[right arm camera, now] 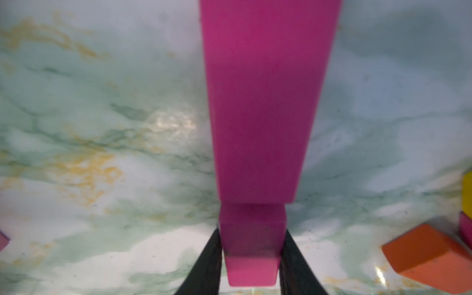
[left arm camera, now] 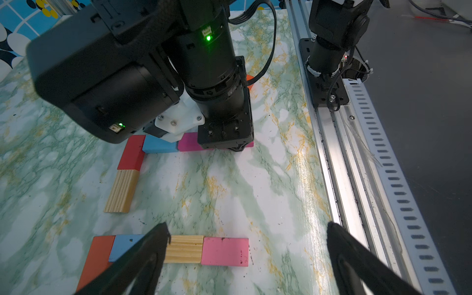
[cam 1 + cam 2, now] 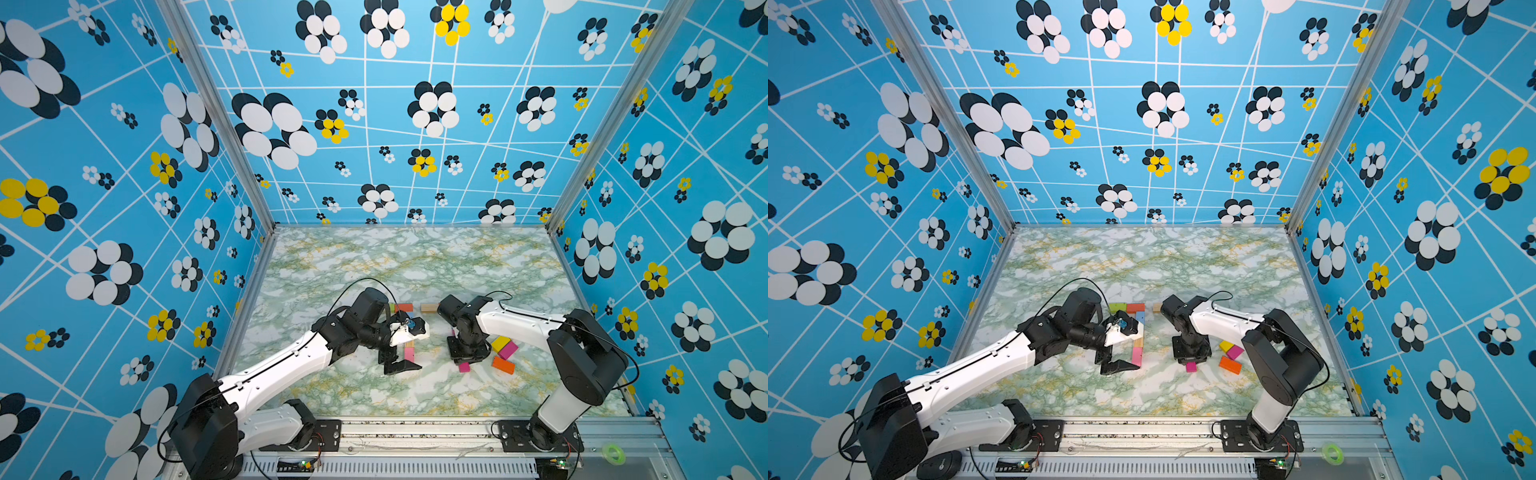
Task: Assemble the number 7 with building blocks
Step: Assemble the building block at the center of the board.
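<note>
The number 7 lies mid-table: a green (image 3: 1117, 308) and red (image 3: 1136, 307) bar, then a blue (image 3: 1140, 318), wood (image 3: 1138, 341) and pink block (image 3: 1136, 356) stem. My left gripper (image 2: 249, 227) hangs open over the pink end (image 2: 224, 251), touching nothing. A second row of wood (image 2: 121, 191), red (image 2: 131, 155), blue (image 2: 159, 146) and magenta (image 2: 189, 141) blocks runs under the right arm. My right gripper (image 1: 251, 255) points straight down, its fingers (image 1: 207, 263) pressed against a magenta block (image 1: 251, 242) on the table. More magenta (image 1: 268, 102) stretches beyond it.
Loose yellow (image 3: 500, 343), magenta (image 3: 508, 350) and orange (image 3: 503, 365) blocks lie just right of the right gripper. The metal rail (image 3: 415, 432) with both arm bases runs along the front edge. Patterned walls enclose the other three sides.
</note>
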Controlling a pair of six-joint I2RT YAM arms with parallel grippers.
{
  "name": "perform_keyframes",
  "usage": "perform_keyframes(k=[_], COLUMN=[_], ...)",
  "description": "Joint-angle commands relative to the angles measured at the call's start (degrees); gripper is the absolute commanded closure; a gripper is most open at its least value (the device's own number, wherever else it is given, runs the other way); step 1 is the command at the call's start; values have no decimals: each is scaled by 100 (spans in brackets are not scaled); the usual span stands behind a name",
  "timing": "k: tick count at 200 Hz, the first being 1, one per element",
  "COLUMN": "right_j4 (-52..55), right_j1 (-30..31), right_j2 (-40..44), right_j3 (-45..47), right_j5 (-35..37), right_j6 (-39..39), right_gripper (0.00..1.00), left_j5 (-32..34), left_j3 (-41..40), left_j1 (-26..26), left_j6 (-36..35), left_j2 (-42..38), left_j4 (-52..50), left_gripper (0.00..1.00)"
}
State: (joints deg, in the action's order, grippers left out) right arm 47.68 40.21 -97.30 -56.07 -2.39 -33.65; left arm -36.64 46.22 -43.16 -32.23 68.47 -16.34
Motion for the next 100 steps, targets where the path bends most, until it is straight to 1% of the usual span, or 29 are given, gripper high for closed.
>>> perform_keyframes(k=[1,33,52,62,78,87,100], right_j4=[-415,-423,-367,-301,-144,-101,-139], right_j1=[-40,-44,-39,-42,-36,-32,-26], right_j2=[-176,-161,-121,-67,253,603,1261], right_j3=[105,133,132,142,189,295,550], right_j5=[55,55,97,116,183,204,142], right_j6=[-1,-21,-53,-97,-285,-495,-901], right_gripper=[59,56,50,44,30,24,18], left_j5=[-18,-18,-18,-18,-18,-8,-1], left_j3=[-43,-43,-44,-43,-43,-39,-27], left_j1=[36,42,37,37,40,42,37], left_j6=[-69,-72,-73,-73,-72,-69,-30], left_j2=[18,13,18,13,13,8,-3], left_j4=[-122,-124,-124,-124,-120,-124,-107], left_gripper=[1,1,1,1,1,1,1])
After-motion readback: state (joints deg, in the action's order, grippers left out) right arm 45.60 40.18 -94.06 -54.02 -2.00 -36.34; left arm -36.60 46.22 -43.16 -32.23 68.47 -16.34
